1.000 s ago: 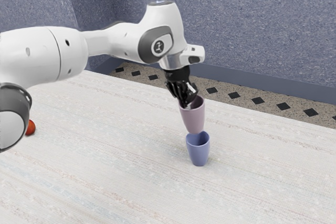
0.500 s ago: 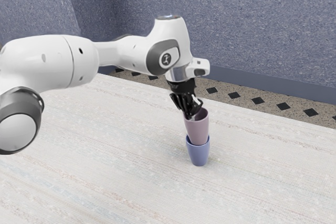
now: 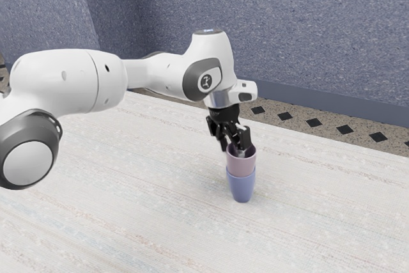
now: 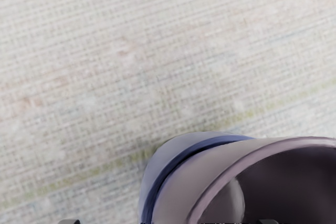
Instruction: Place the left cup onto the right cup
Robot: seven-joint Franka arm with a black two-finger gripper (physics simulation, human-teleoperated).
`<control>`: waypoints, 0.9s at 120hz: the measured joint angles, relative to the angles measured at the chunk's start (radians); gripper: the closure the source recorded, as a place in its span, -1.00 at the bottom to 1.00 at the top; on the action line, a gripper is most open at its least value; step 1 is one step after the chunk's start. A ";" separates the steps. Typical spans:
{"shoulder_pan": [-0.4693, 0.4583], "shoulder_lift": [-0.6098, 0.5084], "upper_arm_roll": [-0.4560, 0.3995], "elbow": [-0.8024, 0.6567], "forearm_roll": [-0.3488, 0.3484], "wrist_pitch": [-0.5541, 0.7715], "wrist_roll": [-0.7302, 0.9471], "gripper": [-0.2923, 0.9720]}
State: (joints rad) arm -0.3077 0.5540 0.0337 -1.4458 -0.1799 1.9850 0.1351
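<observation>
nesting in the blue cup (image 3: 241, 187), mauve cup (image 3: 241, 163) stands beneath the gripper (image 3: 237, 146).

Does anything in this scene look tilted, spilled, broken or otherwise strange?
Nothing stands out. The pink cup sits upright, nested inside the blue cup, which stands on the table. No spill or damage is visible.

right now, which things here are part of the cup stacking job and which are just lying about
Job: mauve cup, nested in the blue cup; gripper at the mauve cup's rim.
Just there: table; tiled floor; wall.
</observation>
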 joint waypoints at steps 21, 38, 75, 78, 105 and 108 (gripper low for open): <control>-0.001 -0.062 0.000 -0.007 0.001 -0.002 0.004 -0.36; -0.001 -0.141 0.000 -0.035 0.002 -0.019 0.008 -0.45; 0.053 -0.361 0.059 -0.133 0.059 -0.140 0.013 -0.52; 0.064 -0.377 0.063 -0.144 0.065 -0.147 0.015 -0.52; 0.110 -0.505 0.071 -0.184 0.140 -0.203 0.027 -0.53; 0.111 -0.513 0.071 -0.184 0.144 -0.209 0.028 -0.53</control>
State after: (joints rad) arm -0.1972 0.0410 0.1043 -1.6296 -0.0361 1.7764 0.1630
